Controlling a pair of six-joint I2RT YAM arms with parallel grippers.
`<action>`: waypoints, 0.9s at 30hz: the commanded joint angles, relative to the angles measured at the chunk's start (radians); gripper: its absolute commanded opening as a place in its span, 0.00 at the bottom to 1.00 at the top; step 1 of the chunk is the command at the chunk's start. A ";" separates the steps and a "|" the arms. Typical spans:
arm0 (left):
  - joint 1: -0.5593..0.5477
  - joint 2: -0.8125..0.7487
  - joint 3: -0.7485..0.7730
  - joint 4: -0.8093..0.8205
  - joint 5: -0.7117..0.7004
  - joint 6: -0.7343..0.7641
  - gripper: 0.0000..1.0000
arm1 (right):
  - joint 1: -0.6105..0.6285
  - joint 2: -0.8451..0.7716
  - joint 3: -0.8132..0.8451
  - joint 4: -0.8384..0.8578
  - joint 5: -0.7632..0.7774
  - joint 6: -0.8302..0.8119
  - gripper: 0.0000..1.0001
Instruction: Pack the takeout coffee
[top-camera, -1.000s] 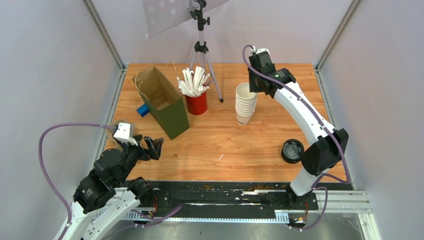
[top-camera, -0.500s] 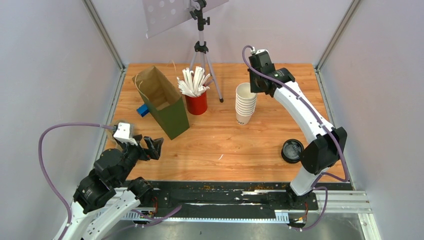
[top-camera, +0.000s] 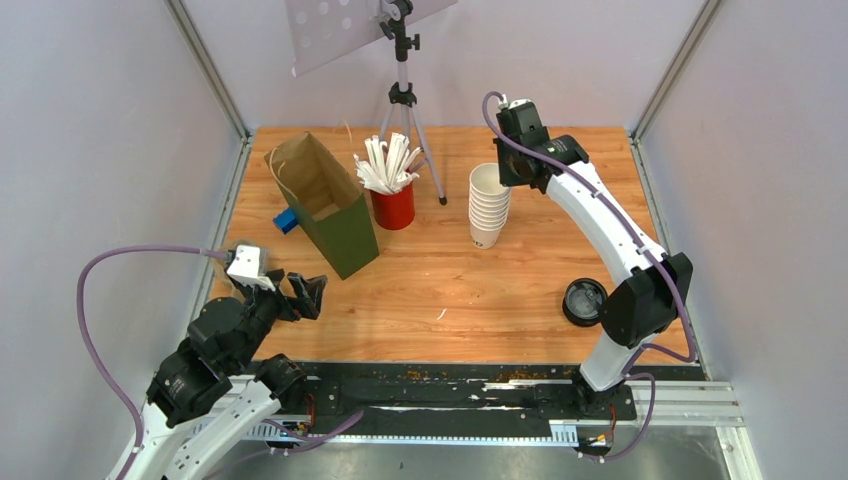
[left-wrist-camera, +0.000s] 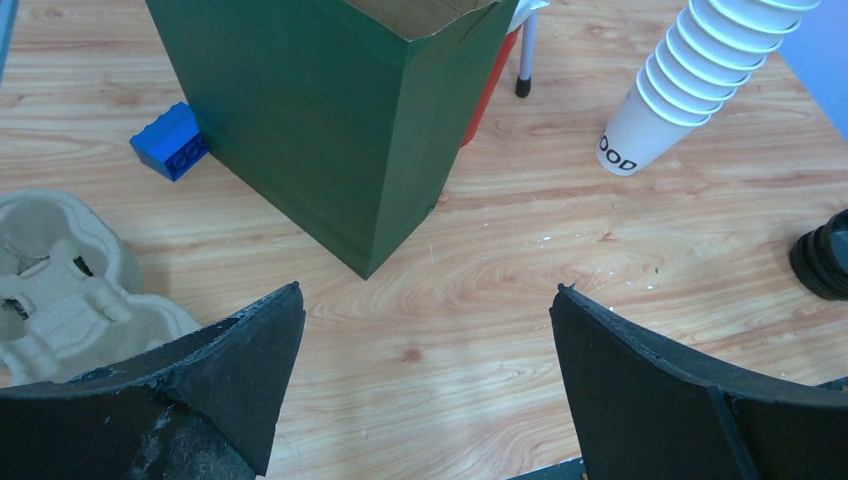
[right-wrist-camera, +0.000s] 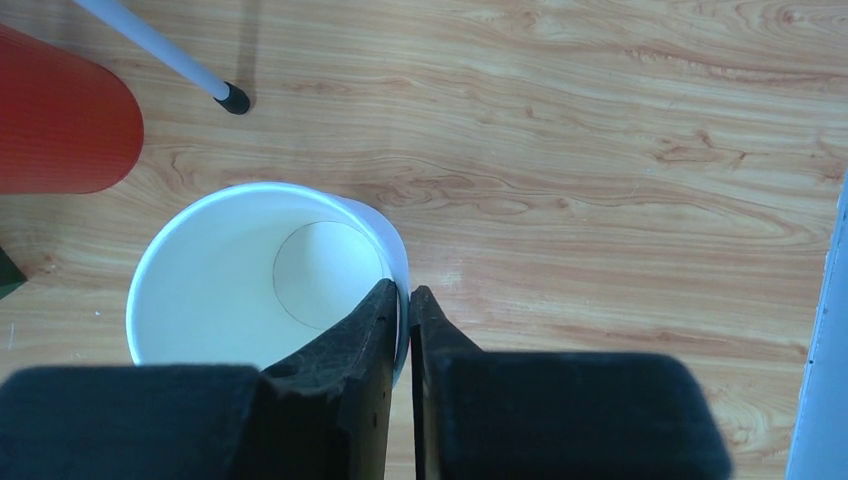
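A stack of nested white paper cups (top-camera: 489, 207) stands at the back middle of the table and also shows in the left wrist view (left-wrist-camera: 690, 70). My right gripper (top-camera: 512, 160) (right-wrist-camera: 404, 290) is shut on the rim of the stack's top cup (right-wrist-camera: 250, 270), one finger inside and one outside. No single separate cup shows. The round black lid (top-camera: 585, 300) lies at the right front, next to the right arm's base; its edge shows in the left wrist view (left-wrist-camera: 825, 262). My left gripper (top-camera: 305, 296) (left-wrist-camera: 428, 290) is open and empty, well above the left front.
A green paper bag (top-camera: 335, 205) (left-wrist-camera: 340, 120) stands open at the left. A red cup of white straws (top-camera: 393, 205) (right-wrist-camera: 60, 120) and a tripod (top-camera: 402, 100) stand behind. A blue brick (left-wrist-camera: 170, 140) and a pulp cup carrier (left-wrist-camera: 60, 280) lie left of the bag.
My right gripper and the top of the cup stack have shifted very slightly left. The left arm has not moved.
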 joint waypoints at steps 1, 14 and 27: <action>-0.002 0.009 0.000 0.029 -0.010 -0.011 1.00 | -0.005 -0.032 0.057 -0.004 0.012 -0.020 0.11; -0.001 0.011 -0.001 0.030 -0.009 -0.012 1.00 | -0.005 -0.061 0.096 -0.009 -0.007 -0.027 0.00; -0.001 0.004 -0.003 0.034 0.003 -0.009 1.00 | -0.010 -0.114 0.206 -0.051 -0.112 -0.004 0.00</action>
